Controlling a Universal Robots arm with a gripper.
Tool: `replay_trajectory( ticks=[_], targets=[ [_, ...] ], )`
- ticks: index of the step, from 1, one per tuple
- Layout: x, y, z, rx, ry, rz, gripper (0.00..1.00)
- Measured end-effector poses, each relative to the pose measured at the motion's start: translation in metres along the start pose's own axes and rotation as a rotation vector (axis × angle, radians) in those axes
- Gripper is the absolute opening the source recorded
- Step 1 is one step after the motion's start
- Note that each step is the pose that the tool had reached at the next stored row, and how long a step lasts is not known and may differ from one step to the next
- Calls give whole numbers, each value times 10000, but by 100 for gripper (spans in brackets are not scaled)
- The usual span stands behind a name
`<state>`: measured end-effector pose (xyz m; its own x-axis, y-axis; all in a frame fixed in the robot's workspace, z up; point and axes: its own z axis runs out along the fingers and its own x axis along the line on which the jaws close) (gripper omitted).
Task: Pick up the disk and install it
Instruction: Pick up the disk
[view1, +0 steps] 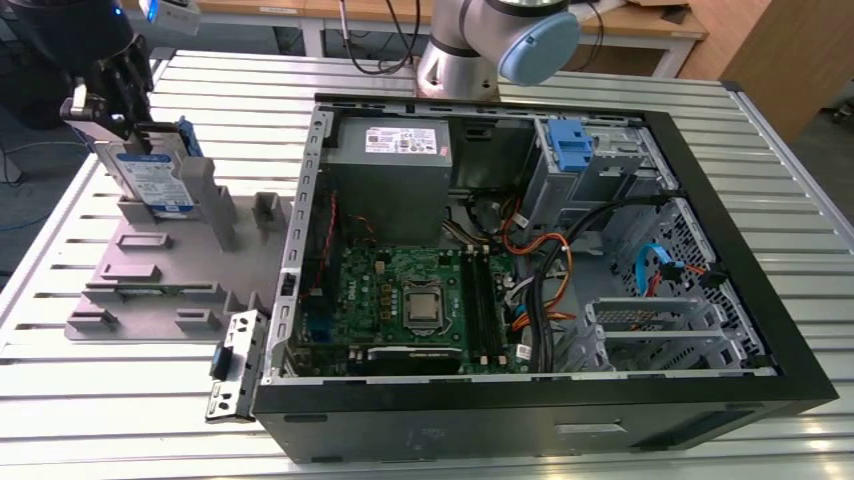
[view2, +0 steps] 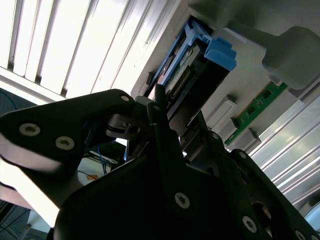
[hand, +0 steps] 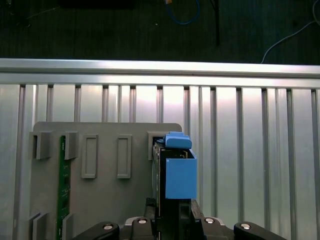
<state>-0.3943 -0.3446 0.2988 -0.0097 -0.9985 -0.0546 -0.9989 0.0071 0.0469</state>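
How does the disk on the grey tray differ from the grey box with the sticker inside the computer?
The disk stands on edge in the tray, outside the case; the box sits inside it. The disk is thin, the box bulky. The disk has blue rails; the box none. Both are grey with a label.

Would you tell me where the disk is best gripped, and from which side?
Probably its free top edge, pinched across the two flat faces, coming straight down from above. The disk stands on edge in the grey holder, which covers its lower part, so only the top is free. The gripper hangs at that edge.
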Motion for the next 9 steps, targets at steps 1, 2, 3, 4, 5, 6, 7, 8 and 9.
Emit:
replay_trajectory(
  ticks=[1,2,3,4,5,6,7,8,9],
  targets=[
    [-1,0,-8,3,-2,-1,35],
    [-2,1,-24,4,-2,0,35],
    [-3,2,-45,-1,0,0,35],
    [-4,3,-70,-1,0,0,35],
    [-5,4,-98,0,0,0,35],
    [-7,6,-127,-1,1,0,35],
    [-9,8,-159,-1,1,1,35],
    [-11,9,-194,0,0,0,35],
    [-13,11,-236,0,0,0,35]
  ],
)
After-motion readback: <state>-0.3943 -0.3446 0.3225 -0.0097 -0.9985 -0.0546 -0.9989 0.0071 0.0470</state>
